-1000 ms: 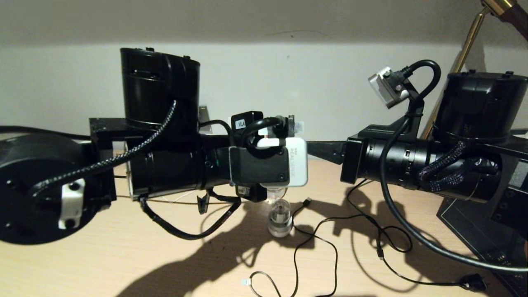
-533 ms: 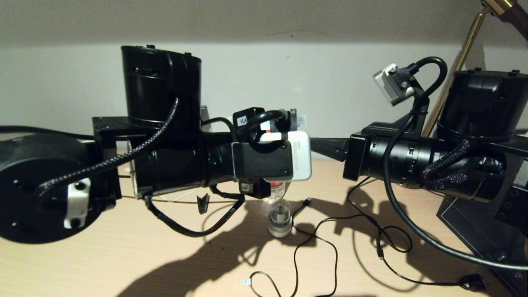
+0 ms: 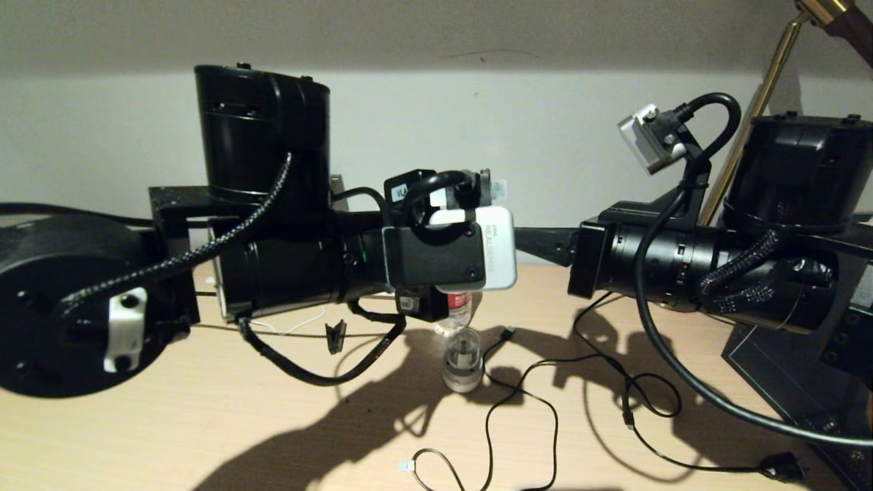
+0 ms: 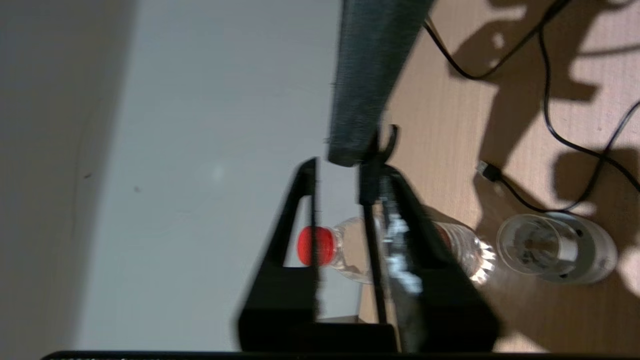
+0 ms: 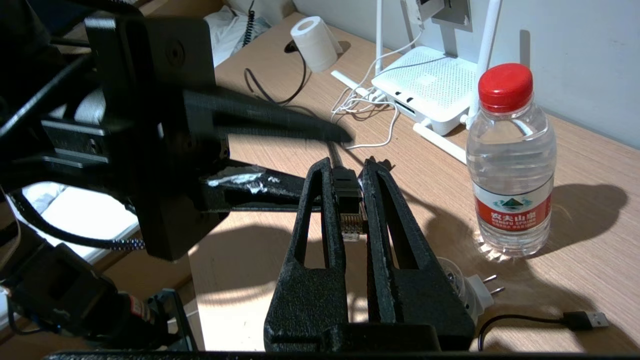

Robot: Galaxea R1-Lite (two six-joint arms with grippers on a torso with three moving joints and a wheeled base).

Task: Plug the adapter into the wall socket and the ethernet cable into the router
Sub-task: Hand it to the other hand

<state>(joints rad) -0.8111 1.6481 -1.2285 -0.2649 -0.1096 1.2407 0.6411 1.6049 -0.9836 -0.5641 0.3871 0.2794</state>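
My two grippers meet tip to tip in the air above the desk. The right gripper (image 5: 347, 167) is shut on the ethernet cable (image 5: 346, 192), pinching the black boot with the clear plug and its gold contacts pointing back at the wrist. The left gripper (image 5: 325, 155) stands open, and the cable (image 4: 372, 250) runs out between its fingers. The white router (image 5: 430, 82) lies by the wall with its antennas up. Behind it stands the grey wall socket (image 5: 445, 12), cut off by the frame edge. A thin white cord (image 5: 370, 95) drops from there; the adapter itself is not clearly in view.
A red-capped water bottle (image 5: 510, 160) stands just beyond the grippers. On the desk beside it lie a clear-domed plug gadget (image 3: 462, 358) and a thin USB cable (image 3: 508, 333). A toilet roll (image 5: 312, 42), a black mains plug (image 3: 781, 467) and a brass lamp (image 3: 771, 82) are further off.
The left wrist has moved slightly right and up, uncovering the bottle's label under it. The right wrist rose and drew back a little to the right, then held still.
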